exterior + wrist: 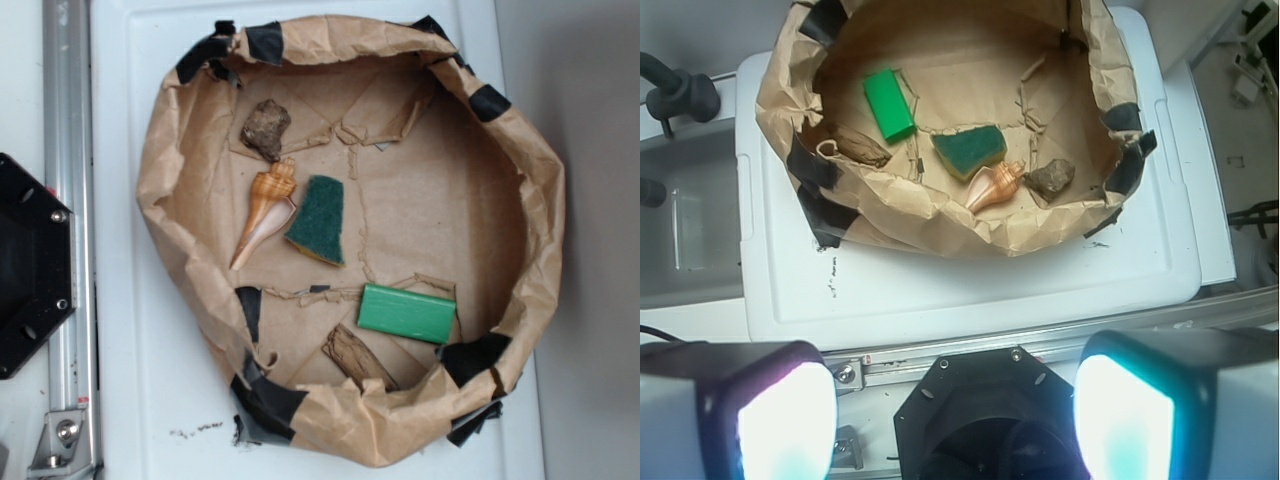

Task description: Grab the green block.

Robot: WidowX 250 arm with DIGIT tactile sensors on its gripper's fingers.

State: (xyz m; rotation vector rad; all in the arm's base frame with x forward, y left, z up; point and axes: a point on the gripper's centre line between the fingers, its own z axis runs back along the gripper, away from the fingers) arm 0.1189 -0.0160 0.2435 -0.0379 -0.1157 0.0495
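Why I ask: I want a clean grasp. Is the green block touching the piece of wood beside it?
Apart. The exterior view shows a strip of brown paper between the green block and the piece of wood; the wrist view shows that gap too.

A brown paper basin (160, 190), patched with black tape, sits on a white surface (130, 400). Inside it, the green block (407, 313) lies at the right. The seashell (265, 214) and scouring pad (319, 219) lie side by side — a rock (266, 128) above them, a wood piece (358, 357) below.

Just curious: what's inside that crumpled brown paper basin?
Inside the paper basin: a bright green block, dark green scouring pad, seashell, rock and wood piece. Nothing visibly covered.
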